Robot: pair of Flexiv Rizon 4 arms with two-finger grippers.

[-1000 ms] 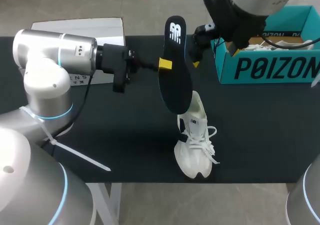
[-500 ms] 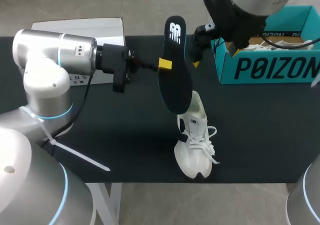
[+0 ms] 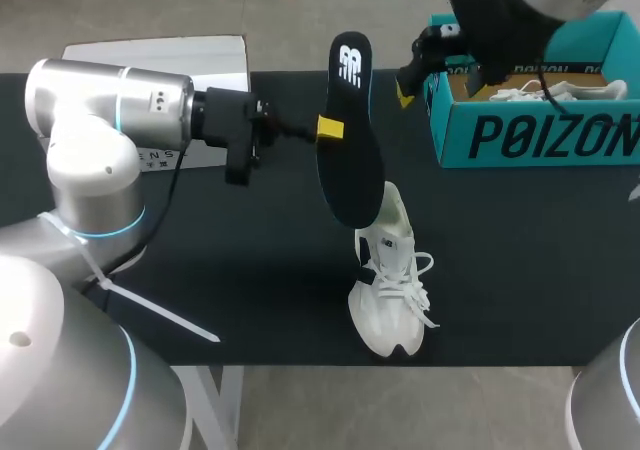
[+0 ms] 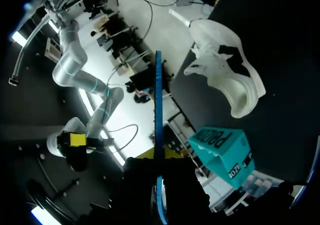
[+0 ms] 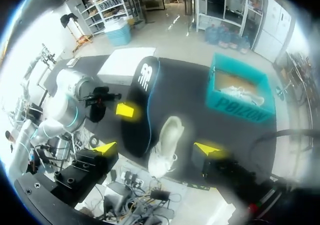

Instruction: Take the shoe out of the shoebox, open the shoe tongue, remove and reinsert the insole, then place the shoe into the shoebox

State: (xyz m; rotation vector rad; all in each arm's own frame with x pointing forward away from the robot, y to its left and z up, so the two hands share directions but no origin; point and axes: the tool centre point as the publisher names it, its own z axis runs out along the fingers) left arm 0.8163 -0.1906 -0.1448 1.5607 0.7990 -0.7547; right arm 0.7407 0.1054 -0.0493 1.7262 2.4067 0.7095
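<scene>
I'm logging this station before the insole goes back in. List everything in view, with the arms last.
shoe: one, white, on the table toward its front edge, out of the box.
insole: one, black, held up above the shoe's heel end.
shoebox: one, teal, open, at the table's far right.
second shoe: one, white, inside the shoebox, partly seen.
flat box: one, white, at the table's far left edge.
table: one, black top.
left gripper: yellow tips, shut on the insole's edge.
right gripper: yellow tips, open, raised beside the shoebox and holding nothing.
</scene>
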